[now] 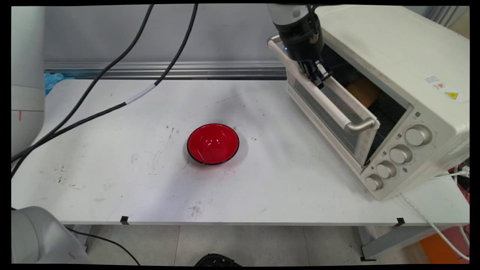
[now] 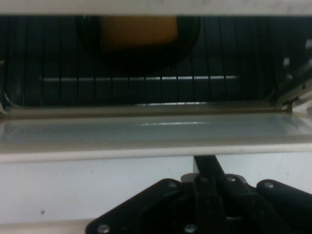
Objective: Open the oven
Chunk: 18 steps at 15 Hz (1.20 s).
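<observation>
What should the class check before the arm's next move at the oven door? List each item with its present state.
1. Gripper at the door handle: ok, it is right at the bar's far part.
2. Firm hold on the handle: no.
3. Oven door open: ok, partly open and tilted outward.
4. Contents of the oven: ok, an orange item sits inside on the rack.
5. Red bowl clear of the door: ok, it stands apart on the table, empty.
6. Black cables clear of the oven: ok, they hang at the left.
</observation>
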Tool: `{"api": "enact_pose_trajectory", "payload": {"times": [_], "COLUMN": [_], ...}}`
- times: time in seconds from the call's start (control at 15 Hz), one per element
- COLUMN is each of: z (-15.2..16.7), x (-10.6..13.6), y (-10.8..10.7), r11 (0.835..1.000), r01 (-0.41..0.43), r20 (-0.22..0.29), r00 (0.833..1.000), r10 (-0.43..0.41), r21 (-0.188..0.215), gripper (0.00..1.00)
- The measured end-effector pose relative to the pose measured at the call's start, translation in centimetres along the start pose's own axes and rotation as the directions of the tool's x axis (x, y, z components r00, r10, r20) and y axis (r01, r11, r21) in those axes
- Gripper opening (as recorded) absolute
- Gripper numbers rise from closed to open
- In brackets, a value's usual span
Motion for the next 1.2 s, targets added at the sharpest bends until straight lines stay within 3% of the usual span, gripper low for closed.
{"api": "enact_pose_trajectory", "payload": {"times": [1.2], "z": [1.1], "x": [-7.0], "y": [0.9], "r11": [1.0], "r01": [0.022], "r20": [0.05], "r00": [0.998], "r10": [-0.023], "r21": [0.023], "gripper": [0.0]}}
